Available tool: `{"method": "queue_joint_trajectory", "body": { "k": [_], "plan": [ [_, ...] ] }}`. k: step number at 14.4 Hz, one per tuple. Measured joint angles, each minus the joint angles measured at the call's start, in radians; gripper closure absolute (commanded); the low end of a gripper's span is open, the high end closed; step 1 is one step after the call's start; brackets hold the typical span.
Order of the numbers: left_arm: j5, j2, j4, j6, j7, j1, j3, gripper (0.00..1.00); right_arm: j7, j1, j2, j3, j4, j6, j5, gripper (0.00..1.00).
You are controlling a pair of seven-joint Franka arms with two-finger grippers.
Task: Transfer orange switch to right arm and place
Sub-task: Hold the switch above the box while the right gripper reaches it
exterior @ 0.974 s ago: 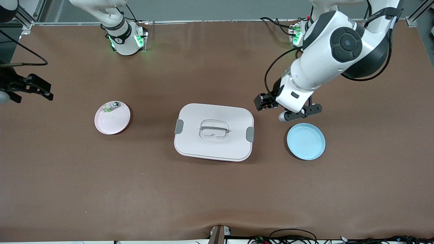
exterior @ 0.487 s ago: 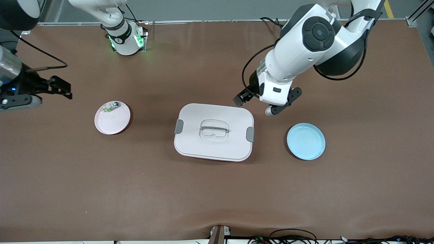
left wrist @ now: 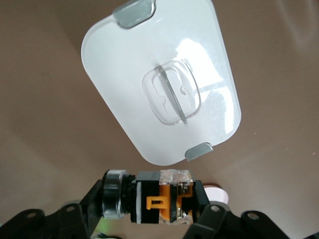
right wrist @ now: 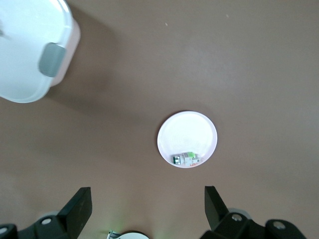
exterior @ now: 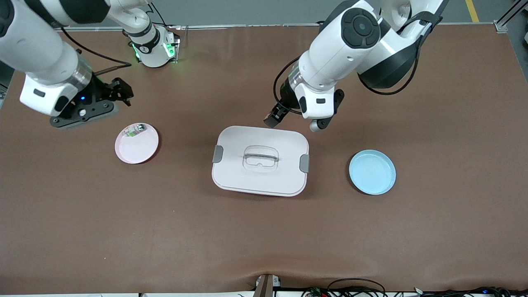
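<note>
Aloft, left claw [left wrist: 157, 211] pinching orange switch [left wrist: 159, 201], right claw [right wrist: 144, 206] spread wide.

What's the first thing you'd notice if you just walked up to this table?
The big white lidded box in the middle, between a pink plate and a blue plate. Over the box's edge, the left gripper pinches the orange switch; the right gripper hangs open near the pink plate.

High front camera and both downward wrist cameras share the lidded box [exterior: 260, 161].
</note>
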Motion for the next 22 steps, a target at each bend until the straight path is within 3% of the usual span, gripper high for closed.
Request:
{"method": "queue_joint_trajectory", "body": {
  "k": [3,5,8,10,12,17,22],
  "plan": [
    [-0.024,0.017,0.011,0.038,-0.138,-0.022,0.000,1.00,-0.001,0.034,0.000,0.000,0.021,0.014,0.026,0.00],
    [-0.031,0.030,0.028,0.057,-0.233,-0.039,0.000,1.00,0.033,0.044,0.000,0.000,0.018,0.046,0.127,0.00],
    [-0.031,0.046,0.042,0.086,-0.326,-0.056,0.000,1.00,0.271,0.070,-0.001,0.000,-0.013,0.151,0.281,0.00],
    [-0.031,0.054,0.043,0.104,-0.368,-0.066,0.000,1.00,0.382,0.110,-0.006,0.001,-0.060,0.259,0.349,0.00],
    [-0.031,0.061,0.044,0.114,-0.407,-0.069,0.000,1.00,0.451,0.132,-0.021,0.001,-0.146,0.405,0.472,0.00],
    [-0.046,0.067,0.046,0.115,-0.452,-0.069,0.000,1.00,0.467,0.160,-0.045,0.001,-0.329,0.671,0.704,0.00],
    [-0.080,0.068,0.047,0.115,-0.454,-0.068,0.001,1.00,0.499,0.200,-0.040,0.001,-0.352,0.724,0.864,0.00]
  ]
}}
